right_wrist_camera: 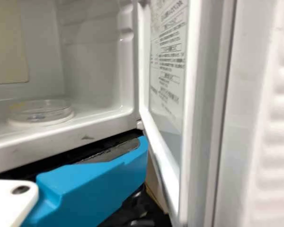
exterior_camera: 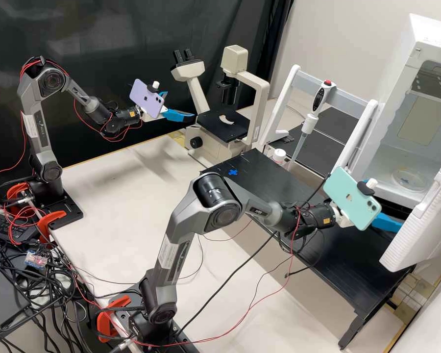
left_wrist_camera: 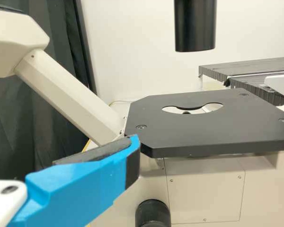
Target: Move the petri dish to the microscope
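Going by the clock in the high view, my right gripper (exterior_camera: 387,223) is at about four from the middle, by the doorway of the white box (exterior_camera: 433,39). It is open, the dark pad (right_wrist_camera: 114,152) of one finger lying bare. The petri dish (exterior_camera: 410,179) is at one o'clock from this gripper, inside the box, lying flat on a round white plate (right_wrist_camera: 19,123). The box's ribbed door (exterior_camera: 426,220) stands open at three o'clock from my gripper; I can't tell whether my finger touches it.

My left gripper (exterior_camera: 180,104) is open too, its fingers spread apart. It is beside the microscope (exterior_camera: 262,90), with the black stage (exterior_camera: 218,128) at three o'clock from it. My fingertip is close to the stage's edge, but I can't tell if they touch. The stage has a round opening, and a black knob (exterior_camera: 196,142) is at eight o'clock from the stage, on the microscope's body.

From the stage, a blue cross (exterior_camera: 232,172) lies on the black bench (exterior_camera: 350,277) at six o'clock, a white-capped bottle (exterior_camera: 279,156) is at four, and a pipette (exterior_camera: 310,122) hangs on a white frame (exterior_camera: 284,98) at three.
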